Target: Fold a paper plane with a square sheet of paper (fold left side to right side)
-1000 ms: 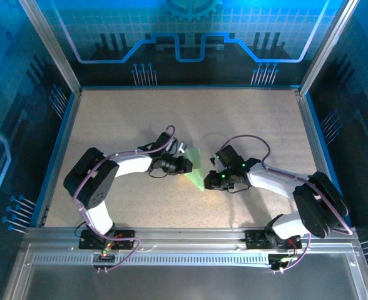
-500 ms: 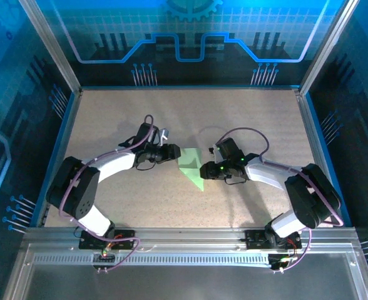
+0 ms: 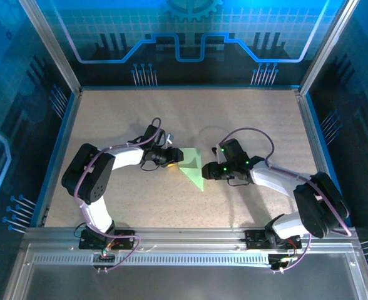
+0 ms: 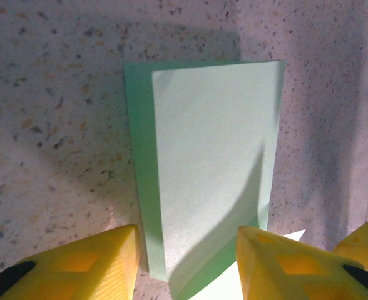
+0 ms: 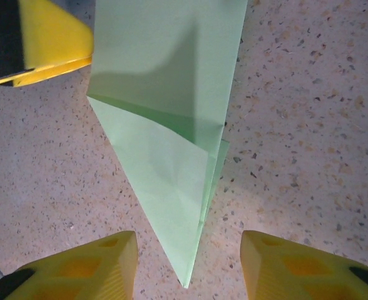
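The paper plane (image 3: 192,167) lies on the tabletop (image 3: 253,119) between the arms, already a layered, pointed dart. I note the left gripper (image 4: 187,236) and right gripper (image 5: 188,240) both with jaws wide, holding nothing. I judge the folding nearly done; crease pressing may remain.

The left wrist view cuts the paper (image 4: 215,156) off at the bottom, the right wrist view at the top. From above, its layers are too small to tell.
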Available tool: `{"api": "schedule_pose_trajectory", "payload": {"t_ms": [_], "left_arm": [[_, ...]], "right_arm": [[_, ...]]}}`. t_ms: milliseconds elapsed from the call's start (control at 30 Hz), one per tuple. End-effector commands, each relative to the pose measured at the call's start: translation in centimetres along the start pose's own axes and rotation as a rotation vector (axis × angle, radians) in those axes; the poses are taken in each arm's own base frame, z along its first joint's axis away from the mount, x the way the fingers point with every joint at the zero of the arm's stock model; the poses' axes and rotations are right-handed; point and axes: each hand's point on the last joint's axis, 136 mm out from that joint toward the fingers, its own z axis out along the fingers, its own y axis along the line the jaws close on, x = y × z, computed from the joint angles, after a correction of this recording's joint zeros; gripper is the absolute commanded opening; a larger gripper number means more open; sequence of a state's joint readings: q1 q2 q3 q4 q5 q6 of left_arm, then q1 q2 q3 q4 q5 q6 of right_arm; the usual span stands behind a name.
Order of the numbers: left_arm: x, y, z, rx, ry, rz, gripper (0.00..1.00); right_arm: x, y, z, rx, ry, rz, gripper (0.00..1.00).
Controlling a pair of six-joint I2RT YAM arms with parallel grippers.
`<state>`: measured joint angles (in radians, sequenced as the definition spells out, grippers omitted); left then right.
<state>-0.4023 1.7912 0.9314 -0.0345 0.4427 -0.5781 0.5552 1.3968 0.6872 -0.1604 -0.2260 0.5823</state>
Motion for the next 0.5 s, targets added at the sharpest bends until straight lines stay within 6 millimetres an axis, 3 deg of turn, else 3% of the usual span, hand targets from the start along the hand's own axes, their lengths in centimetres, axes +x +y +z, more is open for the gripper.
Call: {"api": "schedule_pose_trajectory", "payload": {"t_ms": [0, 200, 467], "left_arm": [[-0.6, -1.4, 0.4, 0.047, 0.009, 0.011, 0.42], [-0.8, -1.5, 0.4, 0.050, 0.008, 0.013, 0.22], [-0.5, -2.1, -0.9, 0.038, -0.003, -0.027, 0.11]], "right_arm": [[0.4, -0.6, -1.0, 0.023, -0.015, -0.003, 0.49], [1.0, -0.3, -2.1, 0.082, -0.028, -0.043, 0.51], [1.8, 1.6, -1.4, 0.240, -0.042, -0.173, 0.53]]}}
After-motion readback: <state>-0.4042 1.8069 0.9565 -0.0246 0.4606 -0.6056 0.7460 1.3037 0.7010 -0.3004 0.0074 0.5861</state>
